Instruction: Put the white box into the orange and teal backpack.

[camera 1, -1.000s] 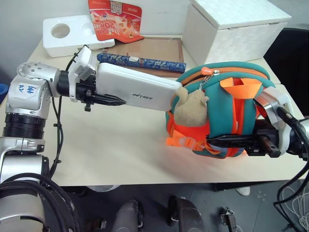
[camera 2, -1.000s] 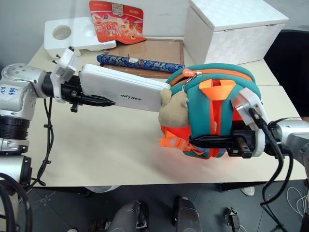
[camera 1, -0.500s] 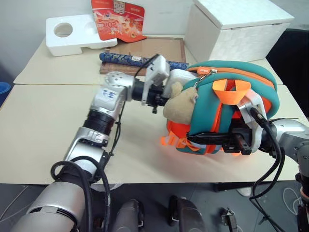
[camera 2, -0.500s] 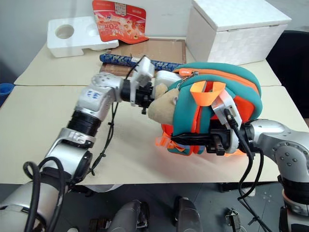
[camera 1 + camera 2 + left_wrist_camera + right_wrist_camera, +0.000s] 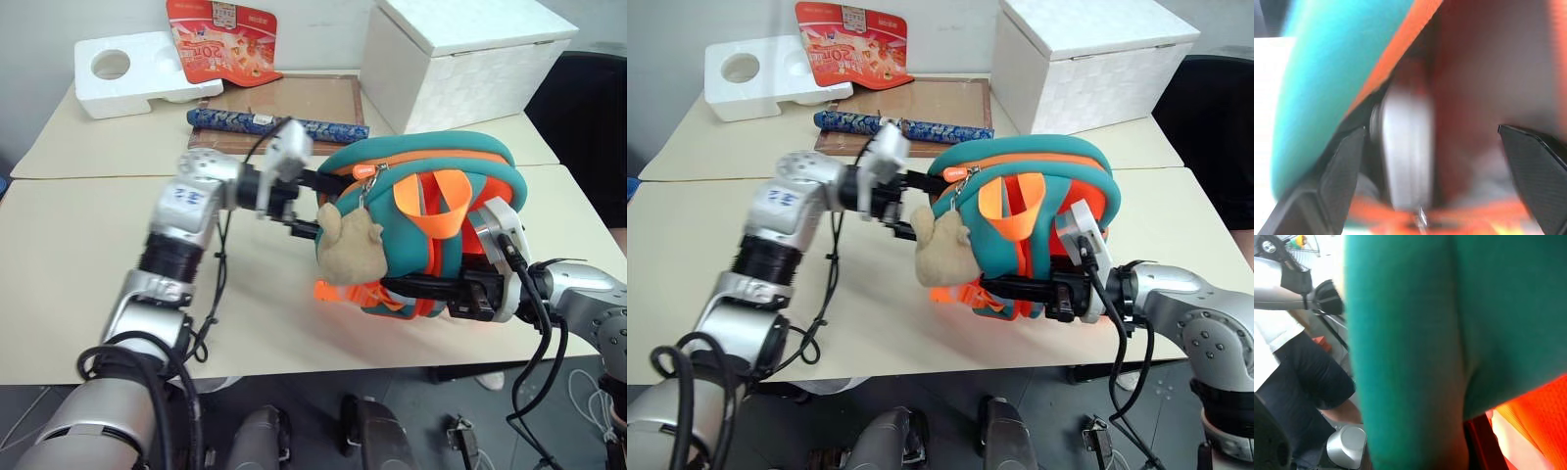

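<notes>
Reaching into the backpack (image 5: 431,186) mouth, the left gripper (image 5: 312,206) stood wide open, the box (image 5: 1405,156) lying released inside, while the right gripper (image 5: 431,291) stayed clamped on the backpack's strap; withdrawal judged next.

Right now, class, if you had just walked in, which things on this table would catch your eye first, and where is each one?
The small orange and teal fabric backpack stands out first, near the table's front edge with a tan plush toy hanging from its zip. The left pincer reaches into its opening, fingers apart, with the flat white plastic box inside. Behind sits a big white textured lidded cube box.
</notes>
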{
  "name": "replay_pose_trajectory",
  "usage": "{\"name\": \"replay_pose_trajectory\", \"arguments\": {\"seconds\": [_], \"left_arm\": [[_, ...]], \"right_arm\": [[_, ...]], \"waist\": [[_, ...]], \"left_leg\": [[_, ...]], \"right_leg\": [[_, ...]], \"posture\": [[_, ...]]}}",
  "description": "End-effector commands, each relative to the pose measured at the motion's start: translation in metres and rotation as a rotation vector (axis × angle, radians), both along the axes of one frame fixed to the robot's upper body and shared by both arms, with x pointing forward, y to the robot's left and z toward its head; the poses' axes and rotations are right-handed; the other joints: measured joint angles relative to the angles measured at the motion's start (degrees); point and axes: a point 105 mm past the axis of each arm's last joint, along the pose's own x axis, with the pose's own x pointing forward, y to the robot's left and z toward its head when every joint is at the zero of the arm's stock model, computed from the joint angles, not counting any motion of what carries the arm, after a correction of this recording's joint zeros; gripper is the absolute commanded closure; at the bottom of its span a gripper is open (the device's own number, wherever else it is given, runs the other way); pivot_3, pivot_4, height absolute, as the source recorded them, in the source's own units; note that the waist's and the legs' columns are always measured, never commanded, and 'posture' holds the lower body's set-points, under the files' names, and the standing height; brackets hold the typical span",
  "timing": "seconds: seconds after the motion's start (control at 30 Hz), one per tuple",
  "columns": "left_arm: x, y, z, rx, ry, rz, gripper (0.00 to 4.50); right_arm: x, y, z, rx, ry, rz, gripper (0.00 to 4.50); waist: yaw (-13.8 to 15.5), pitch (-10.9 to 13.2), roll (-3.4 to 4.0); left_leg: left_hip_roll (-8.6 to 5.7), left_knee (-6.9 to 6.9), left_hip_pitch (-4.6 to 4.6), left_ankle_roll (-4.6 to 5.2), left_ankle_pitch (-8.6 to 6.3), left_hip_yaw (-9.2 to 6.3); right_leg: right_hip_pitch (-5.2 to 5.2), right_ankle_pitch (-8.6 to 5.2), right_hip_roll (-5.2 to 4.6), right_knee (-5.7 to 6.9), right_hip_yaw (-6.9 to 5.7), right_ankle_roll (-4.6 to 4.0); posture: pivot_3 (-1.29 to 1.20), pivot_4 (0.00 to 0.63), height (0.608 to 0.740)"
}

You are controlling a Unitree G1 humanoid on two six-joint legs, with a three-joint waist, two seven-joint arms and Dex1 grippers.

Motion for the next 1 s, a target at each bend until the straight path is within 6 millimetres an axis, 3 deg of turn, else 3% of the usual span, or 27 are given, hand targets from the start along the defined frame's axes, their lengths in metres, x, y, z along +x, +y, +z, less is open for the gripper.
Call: {"name": "replay_pose_trajectory", "arguments": {"seconds": [0.03,0.17,0.23,0.37,0.5,0.7,0.8,1.0], "left_arm": [[-0.022,0.012,0.033,-0.083,-0.009,-0.053,0.03],[-0.050,0.017,0.055,-0.135,0.022,-0.125,0.03],[-0.060,0.009,0.060,-0.153,0.024,-0.137,0.03],[-0.055,-0.015,0.041,-0.095,-0.053,-0.035,0.03],[-0.063,-0.025,0.028,-0.089,-0.013,-0.051,0.03],[-0.045,-0.037,0.008,-0.041,-0.063,0.056,0.03],[-0.047,-0.040,0.013,-0.110,-0.026,0.046,0.59],[-0.046,-0.037,0.016,-0.138,-0.004,0.050,2.33]], "right_arm": [[-0.003,-0.001,0.010,0.013,-0.056,-0.009,4.50],[-0.002,0.000,0.011,0.015,-0.055,-0.012,4.50],[-0.002,0.002,0.011,0.016,-0.055,-0.009,4.50],[-0.001,0.007,0.016,0.028,-0.060,0.013,4.50],[0.000,0.009,0.021,0.037,-0.063,0.025,4.50],[-0.001,0.010,0.027,0.052,-0.070,0.048,4.50],[0.000,0.011,0.025,0.051,-0.066,0.045,4.50],[0.002,0.009,0.022,0.048,-0.060,0.030,4.50]], "waist": [[0.28,0.00,0.00],[0.68,0.00,0.00],[0.65,0.00,0.00],[0.59,0.00,0.00],[0.39,0.00,0.00],[0.41,0.00,0.00],[0.59,0.00,0.00],[0.51,0.00,0.00]], "left_leg": [[-0.04,0.04,0.00,0.00,0.00,0.00],[-0.12,0.20,-0.04,0.13,-0.04,-0.09],[-0.13,0.22,-0.02,0.16,-0.06,-0.10],[-0.13,0.23,0.06,0.16,-0.06,-0.17],[-0.10,0.23,0.07,0.13,-0.06,-0.17],[-0.13,0.23,0.08,0.12,-0.06,-0.15],[-0.12,0.23,0.06,0.12,-0.06,-0.18],[-0.12,0.23,0.06,0.12,-0.06,-0.18]], "right_leg": [[0.00,0.00,0.03,-0.03,0.00,0.00],[0.11,0.00,-0.02,-0.07,0.09,0.01],[0.19,0.03,-0.04,-0.05,0.15,0.05],[0.36,0.05,-0.03,-0.08,0.28,0.09],[0.34,0.05,0.01,-0.07,0.28,0.09],[0.34,0.04,0.00,-0.12,0.26,0.08],[0.34,0.04,-0.02,-0.13,0.28,0.08],[0.34,0.04,-0.02,-0.12,0.27,0.08]], "posture": [[0.00,0.150,0.740],[0.00,0.150,0.740],[0.00,0.150,0.740],[0.00,0.150,0.740],[0.00,0.150,0.740],[0.00,0.150,0.740],[0.00,0.150,0.740],[0.00,0.150,0.740]]}}
